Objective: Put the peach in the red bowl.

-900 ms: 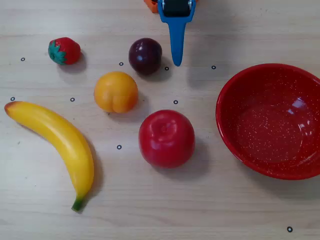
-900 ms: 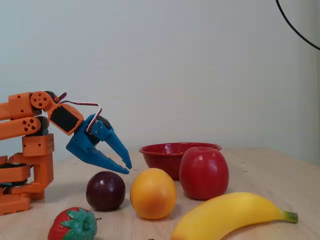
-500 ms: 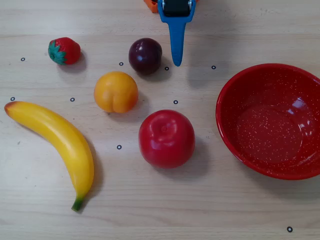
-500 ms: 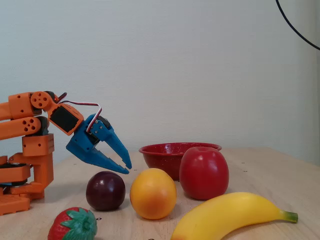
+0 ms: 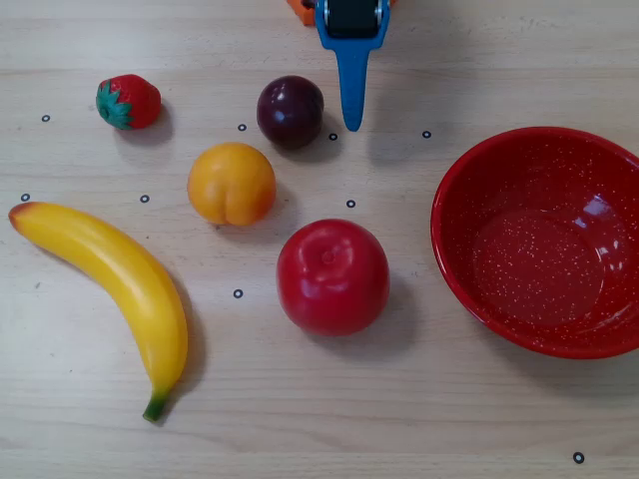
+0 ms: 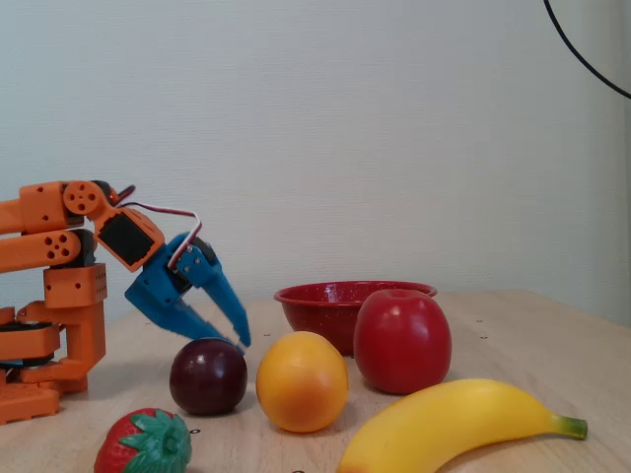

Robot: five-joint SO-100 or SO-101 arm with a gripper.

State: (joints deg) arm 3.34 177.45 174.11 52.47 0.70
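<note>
The peach [image 5: 232, 184] [image 6: 302, 381], round and yellow-orange with a crease, rests on the wooden table left of centre in the overhead view. At the right edge sits the wide speckled red bowl [image 5: 539, 261] [image 6: 320, 301], with nothing in it. My blue gripper [image 5: 351, 122] [image 6: 240, 342] reaches in from the top of the overhead view, just right of the dark plum [image 5: 291, 112] [image 6: 208, 375]. It hangs above the table, well apart from the peach. Its jaws are slightly apart and hold nothing.
A red apple [image 5: 332, 276] [image 6: 401, 340] lies between the peach and the bowl. A banana [image 5: 120, 279] [image 6: 454, 424] stretches along the left, and a strawberry [image 5: 128, 102] [image 6: 143, 443] sits at the upper left. The orange arm base [image 6: 44, 325] stands behind the fruit.
The gripper has tipped downward and dropped a little, so its tips now hang just above the plum in the fixed view. The fruit and the bowl have not moved.
</note>
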